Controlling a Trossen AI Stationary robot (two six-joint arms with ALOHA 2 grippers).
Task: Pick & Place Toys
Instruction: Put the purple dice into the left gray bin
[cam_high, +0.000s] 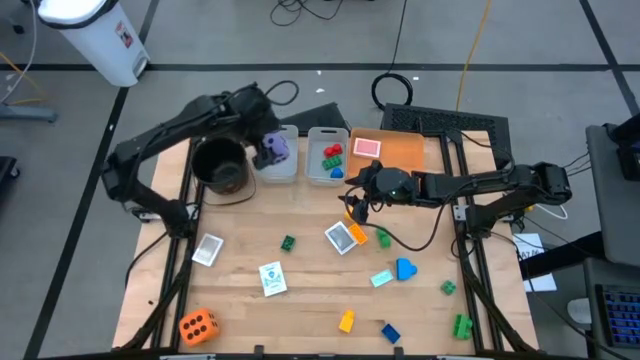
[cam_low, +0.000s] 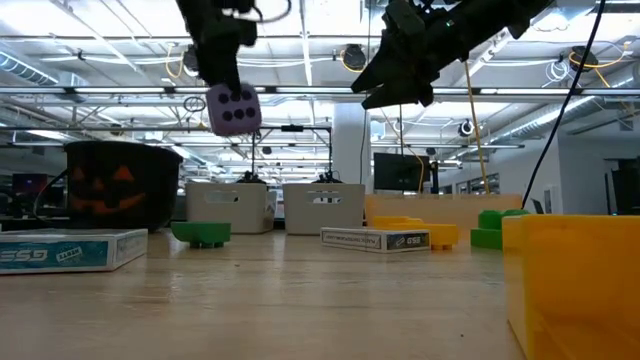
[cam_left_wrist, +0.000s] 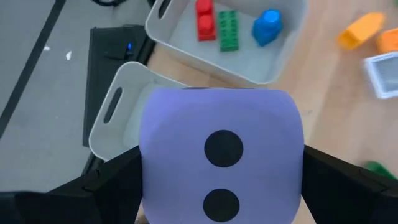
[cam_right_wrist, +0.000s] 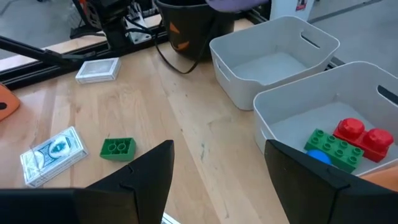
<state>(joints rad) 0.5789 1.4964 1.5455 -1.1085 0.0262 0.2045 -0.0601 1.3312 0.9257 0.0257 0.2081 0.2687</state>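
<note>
While my left gripper (cam_high: 268, 150) clamps the purple dotted plastic die (cam_high: 277, 148) wide-jawed above the upper-centre empty grey plastic bin (cam_high: 279, 168), an off-centre release risks rim bounce; my right gripper (cam_high: 357, 199) hangs open, empty.

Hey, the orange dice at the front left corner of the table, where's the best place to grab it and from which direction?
Probably straight from above, fingers closing on two opposite flat sides of the orange dice. It sits flat on the table with open wood all round it, so vertical faces are free. The left gripper already holds the purple dice this way.

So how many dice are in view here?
2. The purple die is held by the left gripper above the empty grey bin; the orange die lies at the table's near-left corner.
</note>
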